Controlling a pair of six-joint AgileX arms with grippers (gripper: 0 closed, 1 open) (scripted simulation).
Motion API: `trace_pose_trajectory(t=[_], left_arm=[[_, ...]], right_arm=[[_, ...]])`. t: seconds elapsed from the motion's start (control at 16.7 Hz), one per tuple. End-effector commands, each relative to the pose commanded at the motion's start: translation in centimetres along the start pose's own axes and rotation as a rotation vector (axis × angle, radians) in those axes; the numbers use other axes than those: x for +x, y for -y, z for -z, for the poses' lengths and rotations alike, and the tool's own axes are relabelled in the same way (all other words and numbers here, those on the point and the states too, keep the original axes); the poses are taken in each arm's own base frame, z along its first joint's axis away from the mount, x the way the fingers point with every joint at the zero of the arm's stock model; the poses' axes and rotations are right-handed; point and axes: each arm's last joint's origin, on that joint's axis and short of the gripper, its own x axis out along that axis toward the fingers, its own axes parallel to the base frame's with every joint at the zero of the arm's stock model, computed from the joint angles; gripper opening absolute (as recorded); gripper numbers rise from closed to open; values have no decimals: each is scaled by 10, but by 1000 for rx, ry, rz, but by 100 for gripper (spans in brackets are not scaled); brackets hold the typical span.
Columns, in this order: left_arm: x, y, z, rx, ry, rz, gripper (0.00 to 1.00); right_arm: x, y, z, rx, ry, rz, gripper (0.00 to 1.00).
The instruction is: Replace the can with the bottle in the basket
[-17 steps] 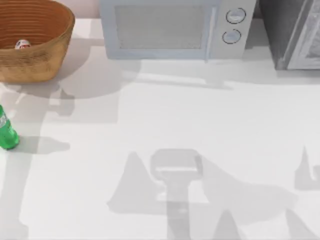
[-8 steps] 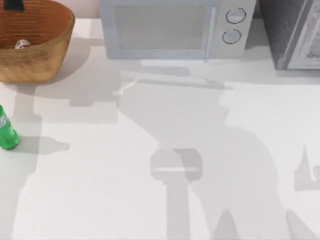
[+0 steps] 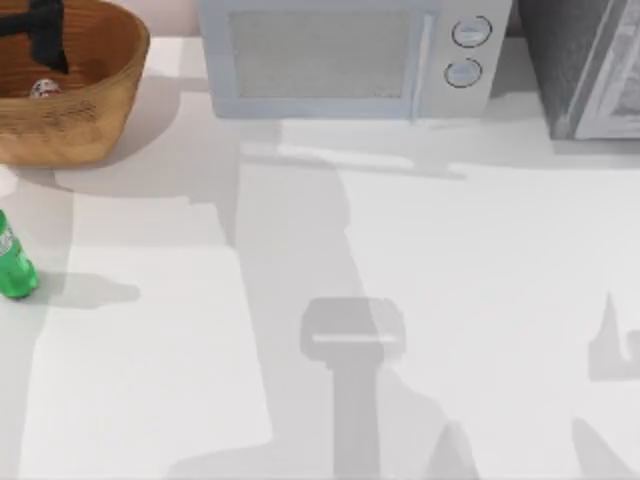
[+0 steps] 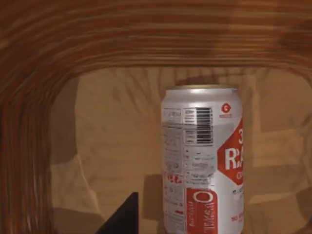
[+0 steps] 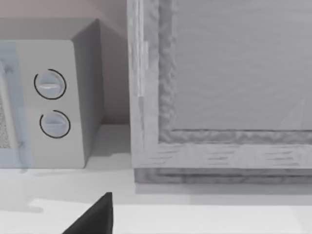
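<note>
The wicker basket [image 3: 95,120] stands at the table's far left corner. Inside it the white can [image 3: 45,88] with red markings lies on its side; in the left wrist view the can [image 4: 202,161] lies flat on the basket floor [image 4: 112,126]. My left gripper [image 3: 45,40] hangs open over the basket, just behind and above the can, and holds nothing. One dark fingertip [image 4: 124,219] shows beside the can, apart from it. The green bottle [image 3: 12,265] stands on the table at the left edge, in front of the basket. My right gripper [image 5: 95,217] is parked near the grey cabinet.
A pale microwave [image 3: 340,55] with two round knobs [image 3: 468,50] stands along the back of the table. A grey cabinet [image 3: 590,65] fills the back right corner. The arms' shadows [image 3: 355,340] fall across the white tabletop.
My left gripper has come into the top view over the basket and dropped lower toward the can. The shadows on the table have shifted. Can and bottle have not moved.
</note>
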Motion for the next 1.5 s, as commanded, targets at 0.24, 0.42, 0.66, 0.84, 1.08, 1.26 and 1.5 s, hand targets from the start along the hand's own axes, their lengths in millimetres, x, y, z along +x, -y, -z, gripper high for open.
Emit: trace_pose_trajectory(t=[0.24,0.42,0.66,0.84,1.08,1.26,1.5], left_arm=[[13,-7,-1,-10,-22,6,100],[13,-7,-1,-10,-22,6,100],[17,-3,-2,-9,-20,6,100],[37,-5,-2,-11,-23,6,100],[64,-6,-1,-10,-22,6,100],[73,-6,0,-10,-22,6,100],[73,-6,0,-10,-22,6,92]], right_arm=[[0,0,0,0,0,0,100],[0,0,0,0,0,0,100],[0,0,0,0,0,0,100],[0,0,0,0,0,0,100],[0,0,0,0,0,0,100],[0,0,0,0,0,0,100],[0,0,0,0,0,0,100]])
